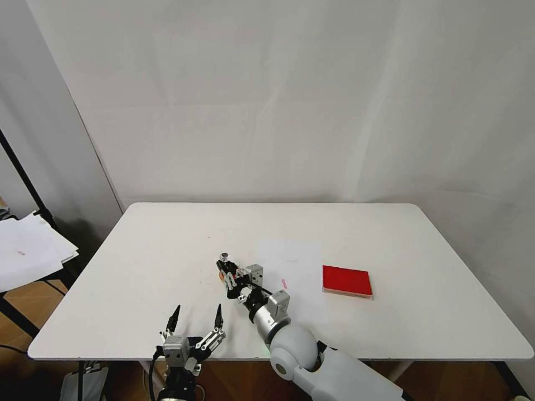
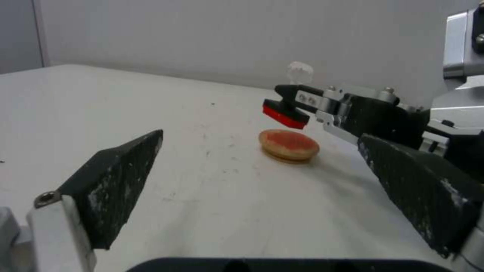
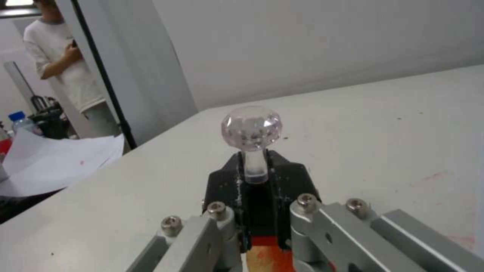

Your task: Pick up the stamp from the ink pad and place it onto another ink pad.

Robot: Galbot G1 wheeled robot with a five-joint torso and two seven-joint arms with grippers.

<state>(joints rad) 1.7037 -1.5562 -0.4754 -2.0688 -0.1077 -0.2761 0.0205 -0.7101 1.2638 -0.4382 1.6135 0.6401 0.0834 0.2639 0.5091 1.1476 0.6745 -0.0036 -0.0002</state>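
Note:
My right gripper (image 1: pixel 224 268) is shut on the stamp (image 2: pixel 285 113), a black body with a red underside and a clear round knob (image 3: pixel 251 127). In the left wrist view the stamp hangs slightly tilted just above the small round ink pad (image 2: pixel 289 144), a tan dish with orange-red ink, and does not touch it. The right gripper's black fingers (image 3: pixel 227 185) clamp the stamp's body from both sides. The flat red rectangular ink pad (image 1: pixel 346 280) lies bare to the right. My left gripper (image 1: pixel 198 307) waits open near the table's front edge, its fingers (image 2: pixel 118 177) pointing at the round pad.
A white sheet of paper (image 1: pixel 292 259) lies on the white table (image 1: pixel 167 234) between the two pads. A stand with loose papers (image 1: pixel 28 250) is off the table's left side. There is free room on the table's left and far parts.

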